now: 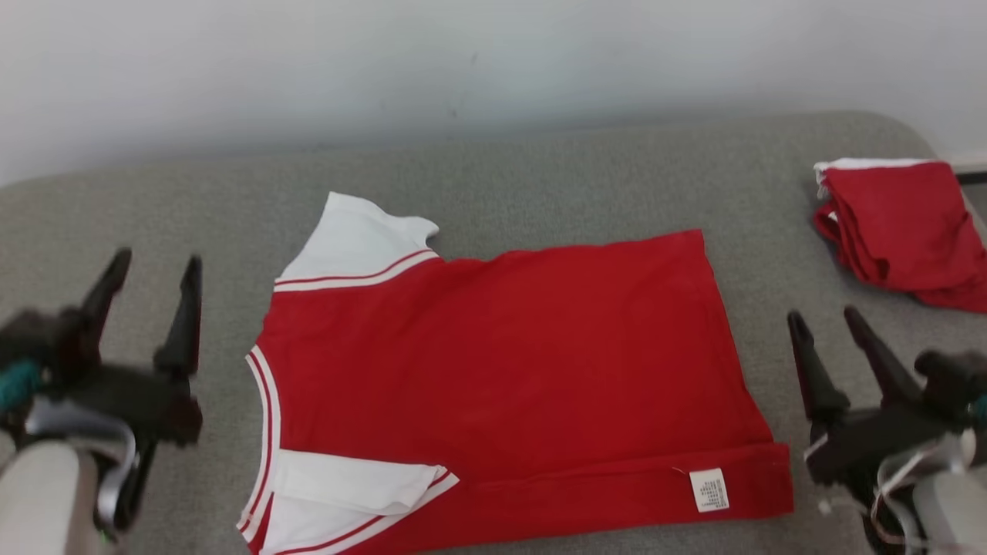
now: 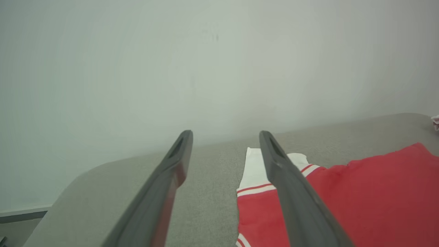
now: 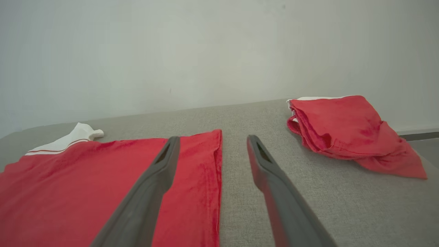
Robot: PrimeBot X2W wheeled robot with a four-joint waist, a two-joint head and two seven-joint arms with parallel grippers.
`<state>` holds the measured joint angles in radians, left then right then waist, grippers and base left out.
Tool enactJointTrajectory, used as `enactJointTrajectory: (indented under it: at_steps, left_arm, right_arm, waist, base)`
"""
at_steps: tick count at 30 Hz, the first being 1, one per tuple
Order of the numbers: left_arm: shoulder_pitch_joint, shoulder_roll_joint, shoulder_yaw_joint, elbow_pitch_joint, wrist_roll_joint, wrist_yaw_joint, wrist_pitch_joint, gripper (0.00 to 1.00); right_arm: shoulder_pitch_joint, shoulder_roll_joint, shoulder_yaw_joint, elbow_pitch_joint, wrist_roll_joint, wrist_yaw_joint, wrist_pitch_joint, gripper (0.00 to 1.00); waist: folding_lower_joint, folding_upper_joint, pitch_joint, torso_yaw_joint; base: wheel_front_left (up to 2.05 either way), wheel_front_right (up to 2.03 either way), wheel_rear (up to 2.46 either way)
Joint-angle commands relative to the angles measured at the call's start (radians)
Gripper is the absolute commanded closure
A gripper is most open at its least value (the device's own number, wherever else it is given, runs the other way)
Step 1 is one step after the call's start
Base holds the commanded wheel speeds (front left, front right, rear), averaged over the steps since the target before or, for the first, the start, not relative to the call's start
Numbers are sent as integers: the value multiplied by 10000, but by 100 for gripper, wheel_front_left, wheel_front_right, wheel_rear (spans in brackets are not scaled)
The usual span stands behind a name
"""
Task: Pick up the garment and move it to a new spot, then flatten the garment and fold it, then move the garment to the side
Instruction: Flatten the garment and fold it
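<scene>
You are holding your left gripper (image 1: 158, 258) at the lower left of the head view. Its two dark fingers (image 1: 183, 316) are pointing up and leaning a little to the right, standing well spread. Your pale left forearm (image 1: 38, 497) is showing in the bottom corner below it. You are holding your right gripper (image 1: 823, 314) at the lower right, its fingers leaning up and to the left, also parted. Your right forearm (image 1: 944, 512) is sitting in the bottom right corner. In both wrist views the fingers are rising from the bottom edge with a clear gap between the tips.
</scene>
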<state>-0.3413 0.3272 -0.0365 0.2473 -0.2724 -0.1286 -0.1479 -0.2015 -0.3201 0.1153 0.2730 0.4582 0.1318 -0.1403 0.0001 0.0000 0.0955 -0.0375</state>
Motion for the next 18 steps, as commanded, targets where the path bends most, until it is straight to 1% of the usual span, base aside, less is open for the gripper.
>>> enactJointTrajectory:
  at_steps: [1, 4, 6, 10, 13, 15, 16, 18]
  left_arm:
    - [-836, 323, -374, 182, -257, -3, 296, 0]
    - [-2145, 758, -1031, 640, -869, 3, 858, 0]
    - [-3017, 1083, -1583, 1048, -1174, 3, 1239, 0]
    - [-4637, 1531, -2667, 1831, -1805, 1, 1878, 0]
    - [-5667, 1659, -3515, 2467, -2258, -2, 2414, 0]
    - [-6308, 1668, -3870, 2985, -2720, 0, 2769, 0]
    - [-6308, 1668, -3870, 2985, -2720, 0, 2769, 0]
    - [-6886, 1739, -4273, 3418, -2919, -1, 3071, 0]
  right_arm:
    - [-684, -173, 161, 216, 233, -27, 322, 0]
    - [-1779, -471, 621, 681, 280, -27, 814, 0]
    - [-2550, -549, 984, 1026, 384, -27, 1077, 0]
    - [-4043, -612, 1657, 1809, 534, -27, 1600, 0]
    - [-5057, -522, 2106, 2553, 678, -27, 2010, 0]
    - [-5712, -408, 2406, 2966, 762, -27, 2169, 0]
    - [-5712, -408, 2406, 2966, 762, -27, 2169, 0]
    - [-6285, -255, 2722, 3393, 795, -27, 2300, 0]
  waist:
    - [-1, 0, 914, -302]
    - [-1, 0, 1509, -459]
    - [-1, 0, 1887, -546]
    - [-1, 0, 2617, -746]
    - [-1, 0, 3052, -844]
    - [-1, 0, 3277, -902]
    - [-1, 0, 3277, -902]
    - [-1, 0, 3495, -1008]
  base:
    - [0, 0, 0]
    - [0, 0, 0]
    - [0, 0, 0]
    - [0, 0, 0]
    - [0, 0, 0]
    - [0, 0, 0]
    - [0, 0, 0]
    - [0, 0, 0]
